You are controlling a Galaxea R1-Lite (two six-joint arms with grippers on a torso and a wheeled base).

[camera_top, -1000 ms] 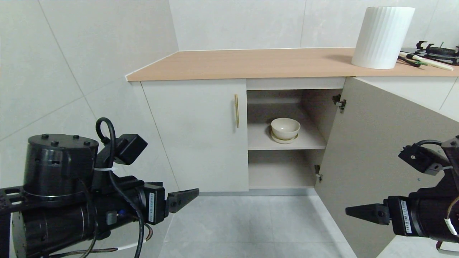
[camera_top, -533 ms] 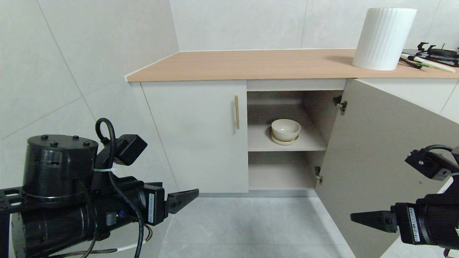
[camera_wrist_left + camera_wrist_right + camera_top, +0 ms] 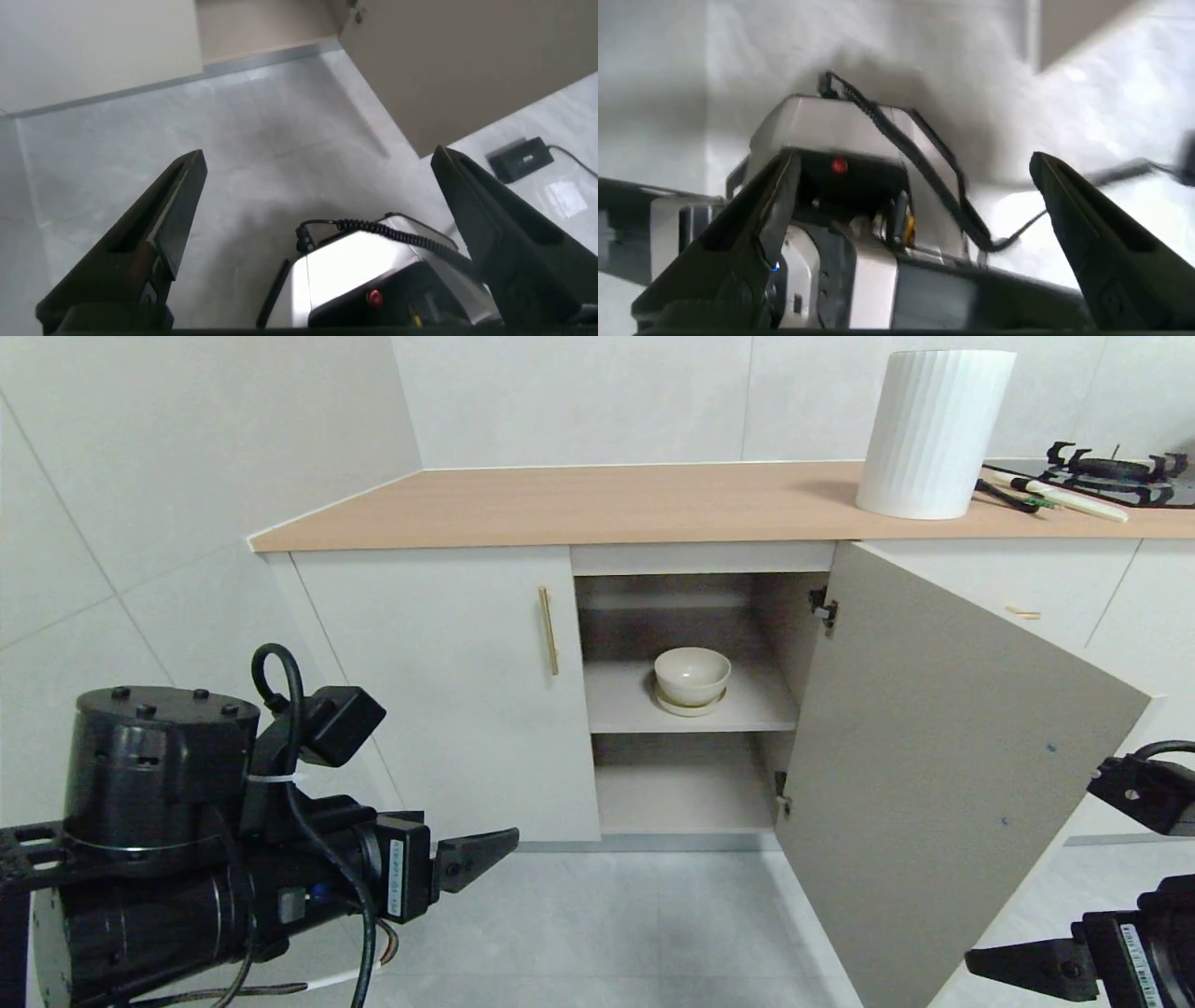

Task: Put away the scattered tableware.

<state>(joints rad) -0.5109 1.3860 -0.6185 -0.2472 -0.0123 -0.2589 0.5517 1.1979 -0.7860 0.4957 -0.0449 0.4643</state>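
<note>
Colours, head view. The countertop (image 3: 597,504) is pale tan with a wood-grain pattern. On it, toward 1 o'clock, stands a white container (image 3: 934,429) with fine vertical ribbing, and at 2 o'clock is a black burner grate (image 3: 1111,467). The closed cabinet door (image 3: 448,691) is off-white with a brass-gold handle (image 3: 548,631). The open door (image 3: 934,775) shows a grey-beige inner face with a few small dark specks. On the grey-beige shelf (image 3: 747,705), the bowl (image 3: 692,674) and the saucer (image 3: 689,709) beneath it are cream. The wall tiles (image 3: 187,448) are light grey-white and the floor tiles (image 3: 653,915) mottled pale grey. The left gripper (image 3: 318,154) and right gripper (image 3: 915,159) are matte black.
</note>
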